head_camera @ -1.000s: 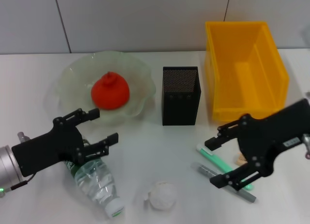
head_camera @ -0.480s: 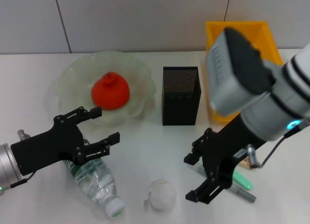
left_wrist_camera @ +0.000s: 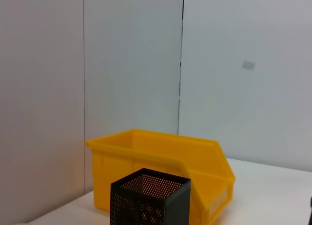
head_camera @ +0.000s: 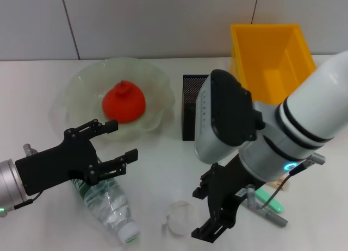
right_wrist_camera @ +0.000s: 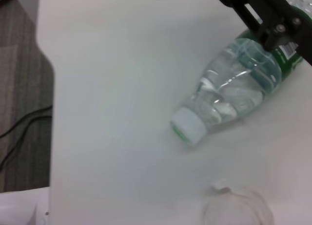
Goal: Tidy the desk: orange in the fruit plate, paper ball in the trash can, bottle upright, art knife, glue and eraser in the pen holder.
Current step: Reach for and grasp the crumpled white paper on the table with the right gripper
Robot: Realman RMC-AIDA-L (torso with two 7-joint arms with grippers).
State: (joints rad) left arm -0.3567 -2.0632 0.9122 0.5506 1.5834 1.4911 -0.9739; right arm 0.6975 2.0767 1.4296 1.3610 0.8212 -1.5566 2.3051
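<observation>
1 paper ball (head_camera: 180, 218), beside open right pincer (head_camera: 207, 211)

Head view looks down; both wrist views share its desk (head_camera: 163, 153).

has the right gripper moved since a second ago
Yes. In the head view the right gripper, open, has swung toward the robot's left, away from the yellow bin and now sits beside the paper ball.
</observation>
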